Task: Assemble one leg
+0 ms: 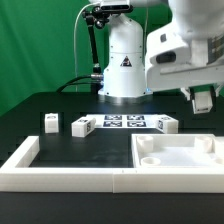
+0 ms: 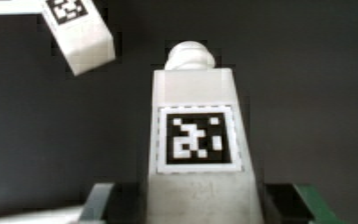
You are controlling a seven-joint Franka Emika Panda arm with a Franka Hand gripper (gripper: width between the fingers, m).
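Note:
My gripper (image 2: 206, 207) is shut on a leg (image 2: 201, 120), a white post with a black-and-white tag on its face and a rounded peg at its far end. Dark pads press both of its sides. In the exterior view the gripper (image 1: 203, 99) hangs at the right, above the table and behind the large white panel (image 1: 185, 160). A second leg (image 2: 82, 35) lies on the black table beyond the held one. Three loose legs (image 1: 49, 122) (image 1: 82, 125) (image 1: 165, 124) are in a row on the table.
The marker board (image 1: 125, 123) lies between the loose legs in front of the robot base (image 1: 124, 65). A white L-shaped rail (image 1: 60, 175) runs along the front and left. The panel has round corner sockets (image 1: 150, 158).

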